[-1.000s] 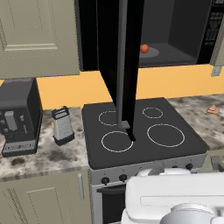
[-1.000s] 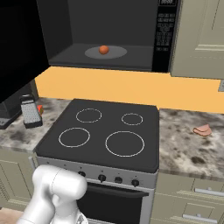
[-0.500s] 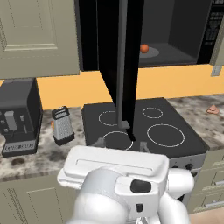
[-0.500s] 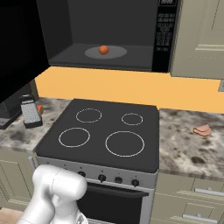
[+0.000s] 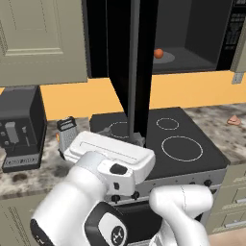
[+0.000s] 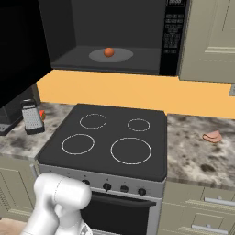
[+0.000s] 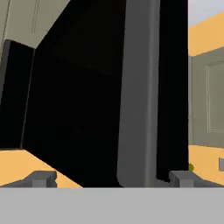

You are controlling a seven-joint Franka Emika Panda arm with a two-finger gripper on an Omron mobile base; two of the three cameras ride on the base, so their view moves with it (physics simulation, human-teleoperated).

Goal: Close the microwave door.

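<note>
The microwave (image 6: 114,32) hangs over the stove with its dark cavity showing and a button panel (image 6: 172,36) on its right. A small orange ball (image 6: 109,52) lies on the turntable inside. The microwave door (image 5: 119,72) stands swung out towards me, seen nearly edge-on, with its long grey bar handle (image 5: 133,72) running down the free edge. In the right base view the door (image 6: 18,46) is the black panel at the left. In the hand view the handle (image 7: 138,87) rises close ahead, and my gripper (image 7: 113,179) is open below it, fingertips (image 7: 43,178) wide apart, holding nothing.
Below lies the black stove (image 5: 192,158). A black coffee machine (image 5: 21,127) and a grater (image 5: 66,130) stand on the left counter. A pink lump (image 6: 212,136) lies on the right counter. Beige cabinets (image 5: 43,43) flank the microwave.
My arm has risen from the bottom of the left base view and swung up and left in front of the stove. The door and the other things have not moved.
</note>
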